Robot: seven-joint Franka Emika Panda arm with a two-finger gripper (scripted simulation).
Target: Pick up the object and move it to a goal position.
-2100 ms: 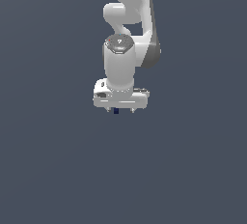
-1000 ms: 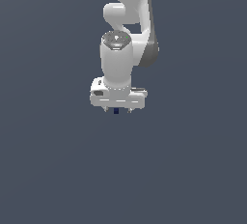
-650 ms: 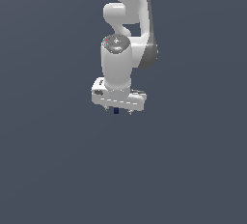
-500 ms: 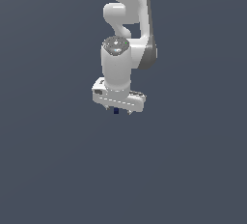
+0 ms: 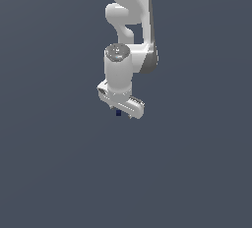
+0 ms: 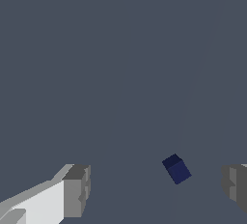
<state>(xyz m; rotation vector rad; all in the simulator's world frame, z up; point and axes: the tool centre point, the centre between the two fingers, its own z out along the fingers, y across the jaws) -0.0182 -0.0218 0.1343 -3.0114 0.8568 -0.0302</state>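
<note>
Approach is the step in hand: the gripper hangs in the middle of the exterior view, just above centre, below the white arm that comes down from the top edge, and the object, a tiny navy block, peeps out dark from beneath the gripper's underside. In the wrist view the gripper stands wide apart, one finger at the lower left of the frame and the other at the right edge, with the block lying in the gap between them, touching neither and sitting nearer the right-edge finger than the other. It rests on the plain grey floor, turned at an angle to the line between the fingers. Nothing is grasped yet, so the pick has not begun and the carry to the goal lies wholly ahead; no goal marker shows in either view. The next move, by the look of it, calls for centring the fingers over the block, perhaps turning the wrist to square the pads with its faces, then lowering until the pads flank it and closing. An off-centre close could nudge so small a block aside.
</note>
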